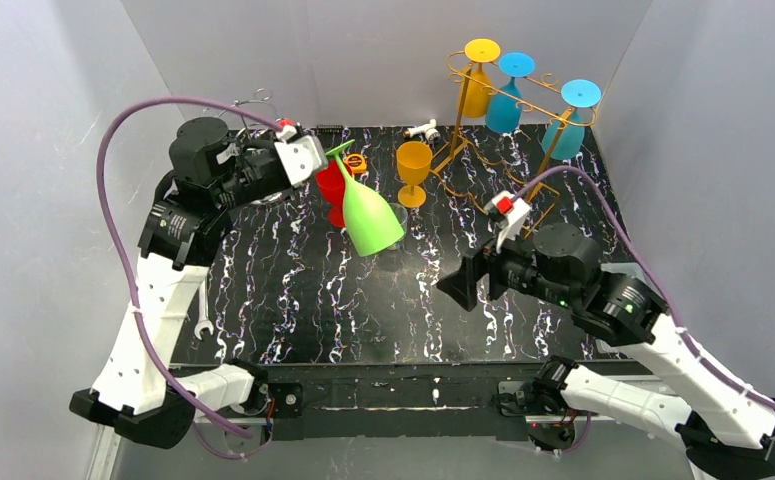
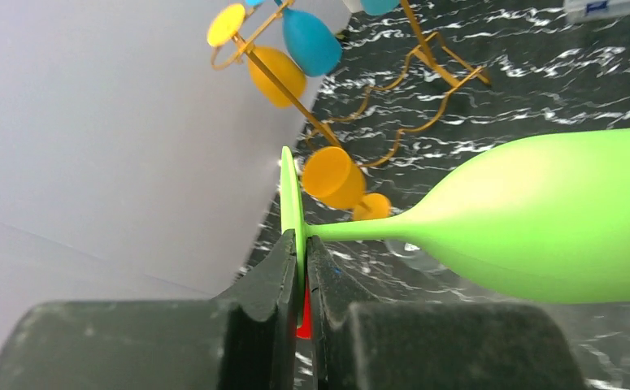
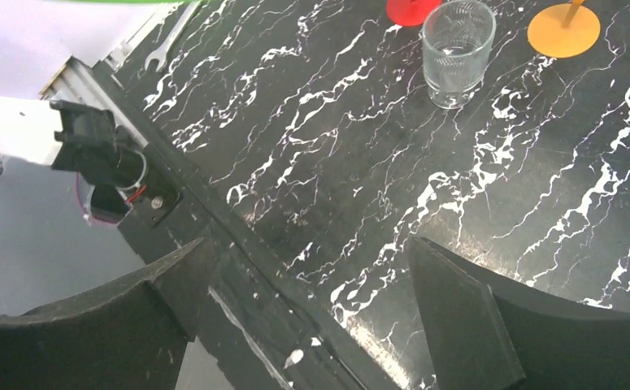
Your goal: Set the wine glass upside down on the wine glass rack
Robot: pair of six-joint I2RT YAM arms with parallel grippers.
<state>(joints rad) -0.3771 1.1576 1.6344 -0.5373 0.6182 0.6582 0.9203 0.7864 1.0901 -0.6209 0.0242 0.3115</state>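
Black, white-veined table (image 1: pixel 293 300), pale grey walls on three sides. My left gripper (image 2: pixel 303 244) is clamped on the thin edge of the green glass's (image 1: pixel 368 215) foot, far left and above the table. The glass is tilted: foot highest, toward the far left, with the stem and bowl running down toward the near right. From my left wrist, its long axis runs off to the right from my fingers, and only this view shows them pinching the foot.

My right gripper (image 3: pixel 307 252) hangs spread wide over the near right of the table, holding nothing. Its camera shows a clear tumbler (image 3: pixel 456 53), which the green bowl mostly hides from above, and a wrench (image 3: pixel 165 41) at the left edge.

The gold rack (image 1: pixel 523 104) stands far right with a yellow and two blue glasses hanging on it upside down. An orange glass (image 1: pixel 413 170) stands upright beside it. A blue mark on a white thing (image 2: pixel 594 8) is too blurred to read.
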